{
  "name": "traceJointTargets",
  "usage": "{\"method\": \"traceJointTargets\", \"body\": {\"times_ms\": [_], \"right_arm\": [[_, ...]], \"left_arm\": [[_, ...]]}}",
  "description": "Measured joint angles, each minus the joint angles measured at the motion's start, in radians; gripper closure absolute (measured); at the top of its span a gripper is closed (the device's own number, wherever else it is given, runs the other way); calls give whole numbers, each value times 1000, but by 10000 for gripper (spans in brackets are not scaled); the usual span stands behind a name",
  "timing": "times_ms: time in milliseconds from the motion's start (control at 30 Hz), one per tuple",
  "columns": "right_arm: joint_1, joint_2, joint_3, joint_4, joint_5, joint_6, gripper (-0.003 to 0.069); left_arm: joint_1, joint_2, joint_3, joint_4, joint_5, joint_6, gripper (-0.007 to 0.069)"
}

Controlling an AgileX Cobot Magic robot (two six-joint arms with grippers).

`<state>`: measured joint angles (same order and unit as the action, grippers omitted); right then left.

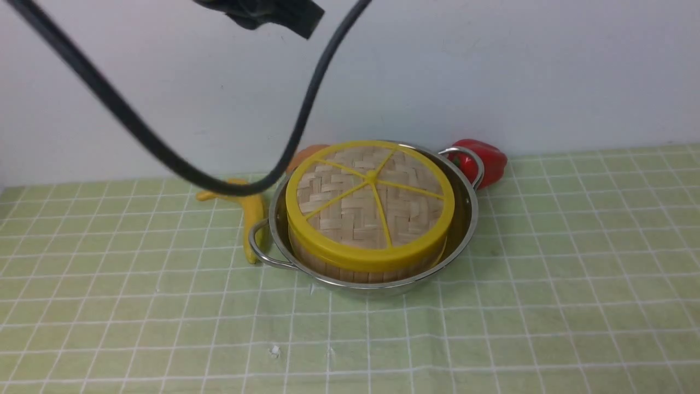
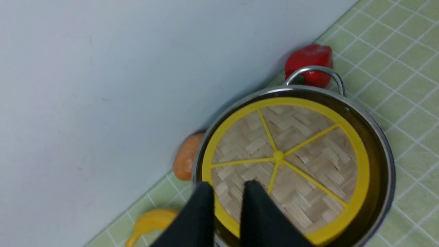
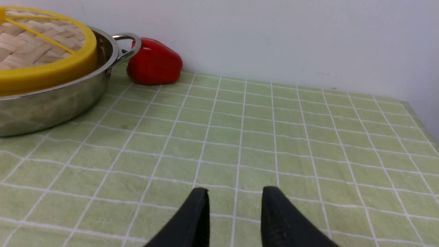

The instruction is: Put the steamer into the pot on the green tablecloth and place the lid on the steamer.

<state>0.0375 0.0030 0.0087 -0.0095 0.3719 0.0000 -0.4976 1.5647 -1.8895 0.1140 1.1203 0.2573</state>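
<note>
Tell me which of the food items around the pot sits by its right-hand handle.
The red pepper. It lies behind the pot against the wall, beside the right loop handle. The banana lies by the left handle, and the orange item is behind the pot's left side.

front: faces the wall, looking down on the pot [image 1: 372, 219]
left wrist: above it
right wrist: low, beside it
</note>
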Motion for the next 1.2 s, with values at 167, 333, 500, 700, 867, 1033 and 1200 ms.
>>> {"method": "traceJointTargets", "body": {"times_ms": [167, 333, 500, 700, 867, 1033, 1200], "right_arm": [[0, 0, 0, 0, 0, 0, 419], [0, 0, 0, 1, 0, 0, 419], [0, 0, 0, 1, 0, 0, 419], [0, 0, 0, 1, 0, 0, 419], [0, 0, 0, 1, -1, 0, 419], [0, 0, 0, 1, -1, 0, 419], [0, 0, 0, 1, -1, 0, 419]], "left_arm": [[0, -52, 0, 1, 40, -18, 648], [0, -52, 0, 1, 40, -21, 648], [3, -51, 4, 1, 38, -23, 646], [3, -135, 117, -11, 34, -48, 643], [41, -359, 391, -58, -59, -56, 633], [178, -614, 718, -142, -280, -56, 617], [346, -844, 1035, -174, -455, -56, 613]]}}
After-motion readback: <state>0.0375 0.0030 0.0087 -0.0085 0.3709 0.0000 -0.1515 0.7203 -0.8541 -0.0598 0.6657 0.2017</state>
